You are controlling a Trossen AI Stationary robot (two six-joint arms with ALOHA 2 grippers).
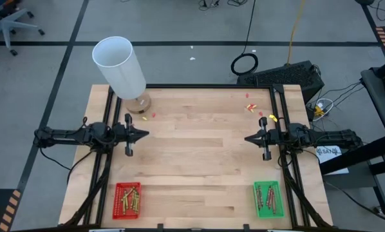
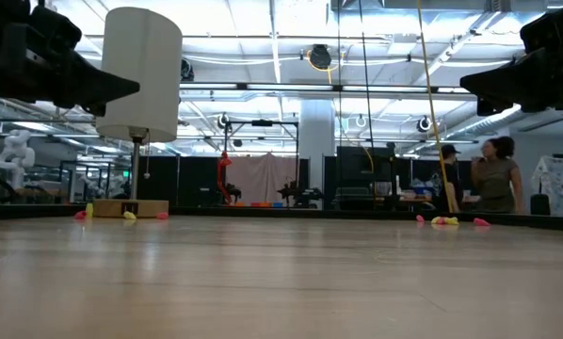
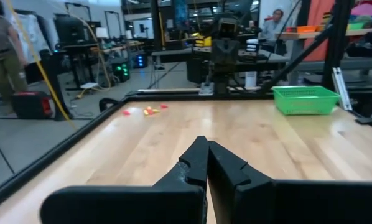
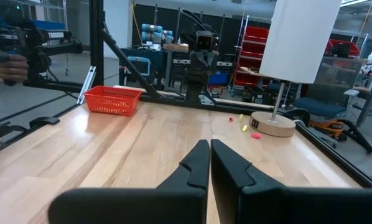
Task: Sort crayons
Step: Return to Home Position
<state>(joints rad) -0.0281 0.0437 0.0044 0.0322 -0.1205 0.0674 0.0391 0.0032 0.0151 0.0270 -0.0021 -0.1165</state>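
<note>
**Both grippers closed and empty, crayons in the two trays**

Take the high view as a clock face, with its middle at the centre of the light wooden table (image 1: 199, 154). The left gripper (image 1: 145, 135) hangs at 9 o'clock and the right gripper (image 1: 248, 138) at 3 o'clock. Their tips point toward each other, and they are well apart. In each wrist view the two dark fingers meet at the tips with no gap, and nothing is between them.

The thin brownish-olive crayons (image 1: 129, 200) lie together in the small red plastic tray (image 1: 116, 200) at 7 o'clock, close to the table edge. Seen from the left gripper, this tray is at 6 o'clock and well apart from it. The thin reddish crayons (image 1: 266, 195) lie in the small green plastic tray (image 1: 281, 200) at 5 o'clock. Seen from the right gripper, it is also at 6 o'clock and well apart.

A lamp with a tall white cylinder shade (image 1: 118, 64) stands on a round wooden base at 11 o'clock. Some tiny red and yellow scraps (image 1: 250, 106) lie between 1 and 2 o'clock, near the right arm.
</note>
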